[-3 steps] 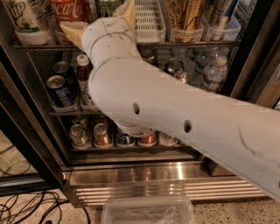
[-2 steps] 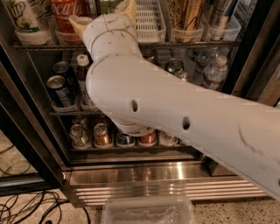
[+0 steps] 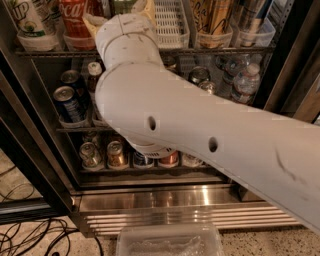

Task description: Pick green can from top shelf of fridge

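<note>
The fridge (image 3: 165, 200) stands open in front of me, with wire racks of cans and bottles. My white arm reaches up from the lower right to the top shelf (image 3: 220, 50). The gripper (image 3: 125, 14) is at that shelf, mostly hidden behind my thick wrist, between the red Coca-Cola can (image 3: 75, 17) and a white slotted tray (image 3: 172, 20). Only a dark green sliver of the green can (image 3: 125, 5) shows just above the wrist, at the frame's top edge. Whether the gripper touches it is hidden.
A green-and-white patterned can (image 3: 30, 20) stands at the shelf's far left, tall cans (image 3: 215, 17) in clear trays at the right. Below are a blue can (image 3: 67, 102), water bottles (image 3: 245, 82) and short cans (image 3: 116, 155). A clear plastic bin (image 3: 170, 240) and cables (image 3: 30, 235) lie on the floor.
The wrist and gripper have moved slightly up and deeper into the top shelf, toward the green can. The cans and bottles have not moved.
</note>
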Action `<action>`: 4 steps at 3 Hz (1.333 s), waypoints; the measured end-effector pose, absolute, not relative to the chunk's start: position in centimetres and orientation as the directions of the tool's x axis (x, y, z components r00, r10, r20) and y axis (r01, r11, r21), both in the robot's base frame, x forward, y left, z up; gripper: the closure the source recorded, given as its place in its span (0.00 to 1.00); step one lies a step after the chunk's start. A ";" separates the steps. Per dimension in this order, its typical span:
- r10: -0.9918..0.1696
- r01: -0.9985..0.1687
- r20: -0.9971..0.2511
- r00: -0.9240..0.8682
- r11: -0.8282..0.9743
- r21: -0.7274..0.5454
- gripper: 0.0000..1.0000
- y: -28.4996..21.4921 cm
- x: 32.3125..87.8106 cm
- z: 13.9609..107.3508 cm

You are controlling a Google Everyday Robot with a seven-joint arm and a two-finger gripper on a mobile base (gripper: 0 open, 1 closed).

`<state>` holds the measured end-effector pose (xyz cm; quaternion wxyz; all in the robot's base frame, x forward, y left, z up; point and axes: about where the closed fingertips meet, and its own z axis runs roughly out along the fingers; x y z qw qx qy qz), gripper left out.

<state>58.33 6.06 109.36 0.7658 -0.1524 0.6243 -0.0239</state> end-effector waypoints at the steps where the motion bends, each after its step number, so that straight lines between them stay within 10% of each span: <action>1: -0.227 -0.146 -0.951 0.212 0.954 -0.260 0.29 5.9 58.2 109.2; 4: -0.234 -0.100 -0.956 0.175 0.962 -0.253 0.35 4.0 59.5 108.4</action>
